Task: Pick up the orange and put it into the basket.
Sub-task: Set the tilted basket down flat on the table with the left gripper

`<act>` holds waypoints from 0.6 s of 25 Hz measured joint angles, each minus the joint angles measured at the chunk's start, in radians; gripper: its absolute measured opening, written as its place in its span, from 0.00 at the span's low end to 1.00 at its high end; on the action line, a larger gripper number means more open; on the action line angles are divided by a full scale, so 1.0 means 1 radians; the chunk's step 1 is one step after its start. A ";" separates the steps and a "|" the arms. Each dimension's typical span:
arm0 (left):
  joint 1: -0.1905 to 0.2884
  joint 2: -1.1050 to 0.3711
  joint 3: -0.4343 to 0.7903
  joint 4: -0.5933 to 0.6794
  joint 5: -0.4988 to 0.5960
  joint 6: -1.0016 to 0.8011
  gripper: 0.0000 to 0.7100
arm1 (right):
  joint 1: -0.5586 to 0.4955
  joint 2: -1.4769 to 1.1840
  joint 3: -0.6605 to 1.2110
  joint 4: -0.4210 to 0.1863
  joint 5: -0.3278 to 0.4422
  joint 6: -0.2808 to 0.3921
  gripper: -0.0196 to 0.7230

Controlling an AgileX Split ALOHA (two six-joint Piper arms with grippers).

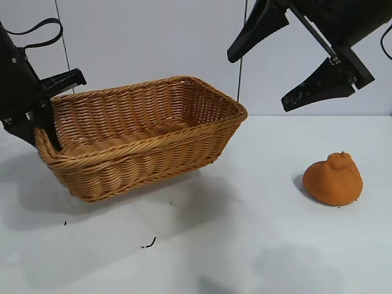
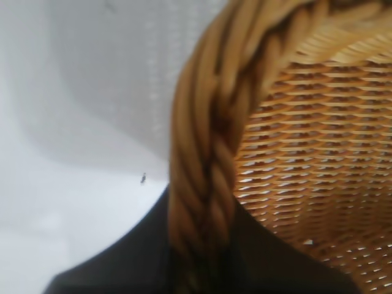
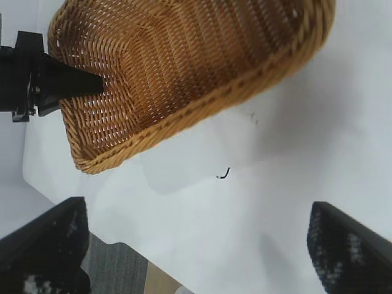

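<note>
Table [image 1: 202,245] has the basket [image 1: 141,141] tilted up, left hand [image 1: 43,122] pinching its rim. Right hand [image 1: 294,58] hangs wide open, nearer the orange [image 1: 334,179], which sits on the table off to the right of its fingers.

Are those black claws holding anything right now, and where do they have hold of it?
The left tool clamps the basket by the braided rim of its short end. The right tool hangs open and empty up and to the side of the orange.

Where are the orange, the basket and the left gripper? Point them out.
orange [image 1: 334,180]: exterior view, middle of the fruit.
basket [image 1: 147,162]: exterior view, front outer wall.
left gripper [image 1: 46,125]: exterior view, jaws at the rim.
</note>
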 joint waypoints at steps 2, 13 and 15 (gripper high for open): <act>0.000 0.032 -0.052 0.000 0.065 0.058 0.13 | 0.000 0.000 0.000 0.000 0.003 0.000 0.96; -0.001 0.165 -0.252 0.000 0.183 0.252 0.13 | 0.000 0.000 0.000 0.000 0.008 0.000 0.96; -0.002 0.181 -0.252 0.000 0.178 0.272 0.13 | 0.000 0.000 0.000 0.000 0.008 0.000 0.96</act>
